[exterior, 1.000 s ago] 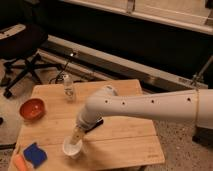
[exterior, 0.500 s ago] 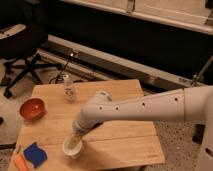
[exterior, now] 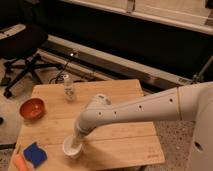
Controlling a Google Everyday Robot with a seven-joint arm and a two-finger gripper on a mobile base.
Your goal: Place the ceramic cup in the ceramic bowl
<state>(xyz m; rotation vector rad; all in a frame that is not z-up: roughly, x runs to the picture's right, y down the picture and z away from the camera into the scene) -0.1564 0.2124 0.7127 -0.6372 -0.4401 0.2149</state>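
The white ceramic cup (exterior: pixel 71 148) stands near the front edge of the wooden table (exterior: pixel 120 142), left of centre. My gripper (exterior: pixel 76 139) hangs at the end of the white arm, right over the cup's rim and reaching into or onto it. The orange-red ceramic bowl (exterior: pixel 32 108) sits at the table's left edge, well apart from the cup, up and to the left of it.
A clear bottle (exterior: pixel 69 89) stands at the back left of the table. A blue object (exterior: pixel 34 153) and an orange object (exterior: pixel 22 162) lie at the front left corner. An office chair (exterior: pixel 22 45) stands on the floor behind, left.
The arm has moved a little lower, bringing the gripper down onto the cup. The cup, bowl and bottle stay where they were.
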